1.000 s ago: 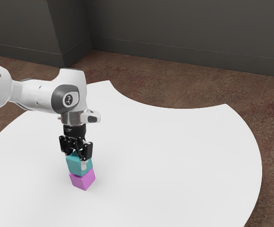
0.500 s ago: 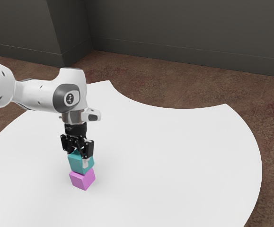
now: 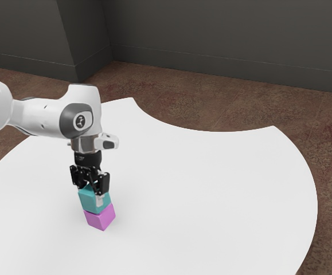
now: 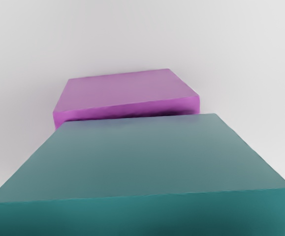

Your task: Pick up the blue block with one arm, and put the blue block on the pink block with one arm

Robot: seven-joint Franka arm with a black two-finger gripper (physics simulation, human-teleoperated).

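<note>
Blue block (image 3: 89, 200): a teal-blue cube held right over the pink block (image 3: 101, 217), overhanging it slightly toward the exterior view's left; we cannot tell whether they touch.
Arm (image 3: 39, 117): we reach in from the exterior view's left, hand pointing down.
Gripper (image 3: 90, 193): our fingers pinch the blue block from two sides.
Pink block: sits on the white table (image 3: 223, 189).

Blue block (image 4: 142, 167) looming close and teal-toned, pink block (image 4: 125, 93) beyond it, near edge covered, white table (image 4: 231, 44) around.
</note>
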